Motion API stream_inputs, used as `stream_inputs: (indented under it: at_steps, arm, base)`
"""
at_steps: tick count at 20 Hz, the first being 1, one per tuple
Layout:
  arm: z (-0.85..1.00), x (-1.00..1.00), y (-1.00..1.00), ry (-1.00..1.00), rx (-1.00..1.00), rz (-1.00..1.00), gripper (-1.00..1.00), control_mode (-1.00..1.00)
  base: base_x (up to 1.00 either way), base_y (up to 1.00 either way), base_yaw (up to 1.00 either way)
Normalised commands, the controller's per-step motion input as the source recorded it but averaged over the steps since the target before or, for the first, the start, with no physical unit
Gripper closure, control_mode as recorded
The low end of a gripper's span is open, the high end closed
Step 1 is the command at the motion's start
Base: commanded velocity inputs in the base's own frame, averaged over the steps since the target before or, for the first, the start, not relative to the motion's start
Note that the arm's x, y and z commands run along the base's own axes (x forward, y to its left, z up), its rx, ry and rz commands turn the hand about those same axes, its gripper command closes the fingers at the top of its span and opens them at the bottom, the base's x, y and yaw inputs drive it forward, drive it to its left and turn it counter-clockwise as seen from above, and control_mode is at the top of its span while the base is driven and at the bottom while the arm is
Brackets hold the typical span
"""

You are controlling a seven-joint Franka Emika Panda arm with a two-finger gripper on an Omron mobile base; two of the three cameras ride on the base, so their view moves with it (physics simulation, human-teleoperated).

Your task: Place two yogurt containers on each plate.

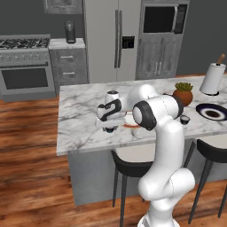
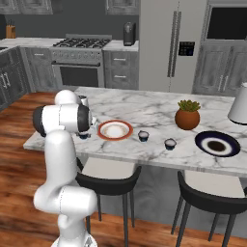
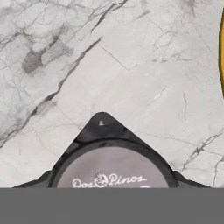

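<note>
My gripper (image 1: 109, 127) hangs low over the marble counter, just left of the orange-red rimmed plate (image 2: 115, 130). In the hand view a yogurt container (image 3: 113, 173) with a pale "Dos Pinos" lid sits right at the gripper (image 3: 111, 183), dark fingertips (image 3: 37, 180) pressed against its sides, so the gripper is shut on it. Two more yogurt containers (image 2: 143, 136) (image 2: 170, 144) stand on the counter between the plates. The navy rimmed plate (image 2: 217, 143) lies far right. Both plates are bare.
A terracotta pot with a green plant (image 2: 187, 115) stands behind the two loose cups. A paper towel roll (image 1: 212, 79) is at the back right. Bar stools (image 2: 108, 176) stand under the counter's front edge.
</note>
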Motion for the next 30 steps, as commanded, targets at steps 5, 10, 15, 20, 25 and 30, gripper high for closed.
stream_inputs:
  at_steps: [5, 10, 15, 20, 25, 30]
  arm:
    - [0.08, -0.03, 0.0, -0.04, 0.0, 0.0, 1.0, -1.0]
    - [0.42, -0.03, -0.12, 0.0, 0.0, 0.0, 1.0, -1.0]
    - [0.52, 0.09, -0.23, 0.0, 0.0, 0.0, 1.0, -1.0]
    - [0.22, 0.2, -0.3, 0.0, 0.0, 0.0, 1.0, -1.0]
    - [0.0, 0.14, -0.49, 0.0, 0.0, 0.0, 1.0, -1.0]
    - [-0.01, 0.22, -0.53, 0.0, 0.0, 0.0, 1.0, -1.0]
  base:
    - [0.0, 0.0, 0.0]
    - [0.0, 0.0, 0.0]
    - [0.0, 0.0, 0.0]
    - [0.0, 0.0, 0.0]
    - [0.0, 0.0, 0.0]
    - [0.0, 0.0, 0.0]
